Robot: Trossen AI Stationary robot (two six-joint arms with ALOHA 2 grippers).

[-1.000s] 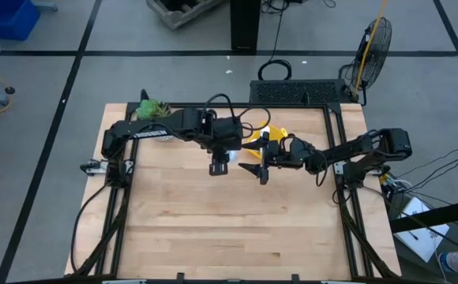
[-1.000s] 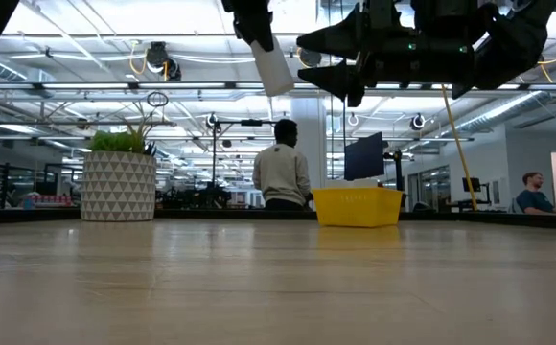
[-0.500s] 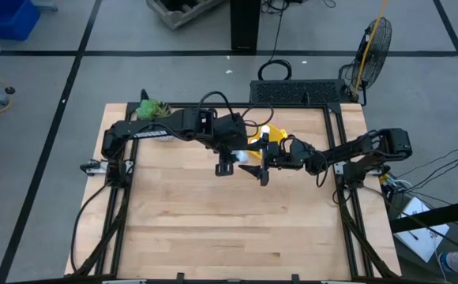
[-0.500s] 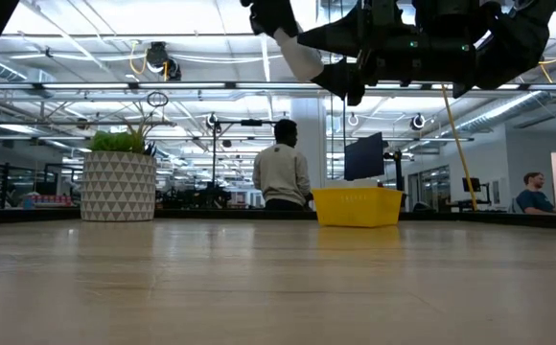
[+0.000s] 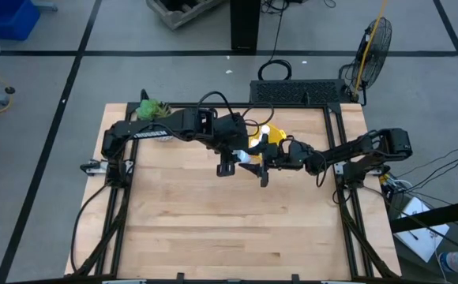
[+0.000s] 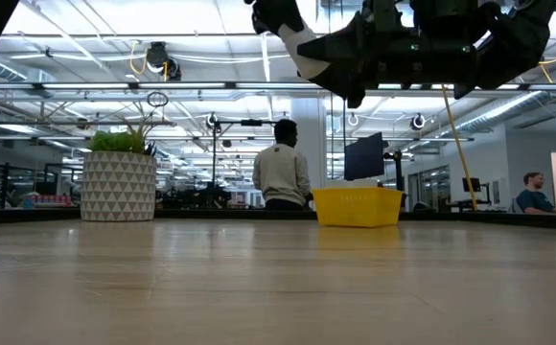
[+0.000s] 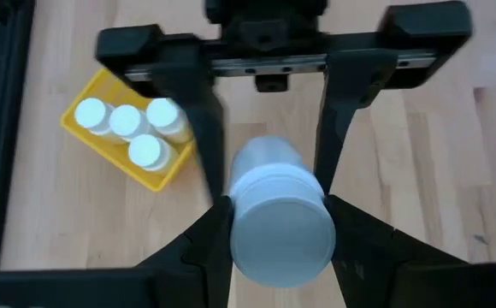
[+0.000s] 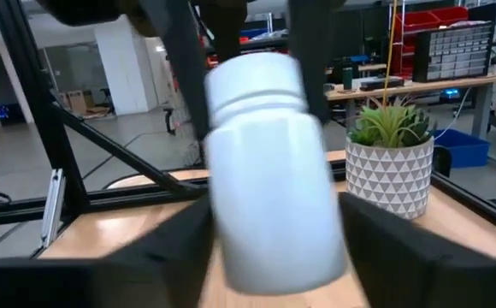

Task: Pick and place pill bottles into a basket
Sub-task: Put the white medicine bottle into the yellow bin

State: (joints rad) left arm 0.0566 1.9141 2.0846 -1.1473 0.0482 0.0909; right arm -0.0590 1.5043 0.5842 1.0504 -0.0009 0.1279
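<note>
One white pill bottle point(image 6: 302, 46) hangs high above the table, between both arms. My left gripper point(image 7: 278, 218) is shut on it, reaching from the table's left point(image 5: 229, 162). My right gripper point(image 8: 274, 244) comes from the table's right point(image 5: 262, 162), its fingers closing in on both sides of the bottle's body. The yellow basket point(image 7: 169, 171) stands on the table toward the far edge, seen in the low view as a basket point(image 6: 358, 206) on the tabletop. Several pill bottles point(image 7: 128, 124) stand upright in it. My left gripper pinches the bottle's cap end point(image 7: 241, 235) between its two fingers, slanting down from above. The bottle is lifted clear and tilted, cap up toward the table's left. My right gripper has one finger on each side of the bottle's body point(image 8: 231, 222), below the cap. Its fingers point(image 7: 205, 128) reach in level from the table's right and lie across the bottle.
A white patterned plant pot point(image 6: 118, 187) stands at the table's far left corner point(image 5: 154, 110). Bare wooden tabletop point(image 5: 229, 229) lies below and in front of both arms. People sit in the room beyond the far edge.
My left gripper has carried the bottle a little toward the table's right and tipped it, so it now slants between my right gripper's fingers. My right gripper has stayed in place and its fingers are still closing in around the bottle's body.
</note>
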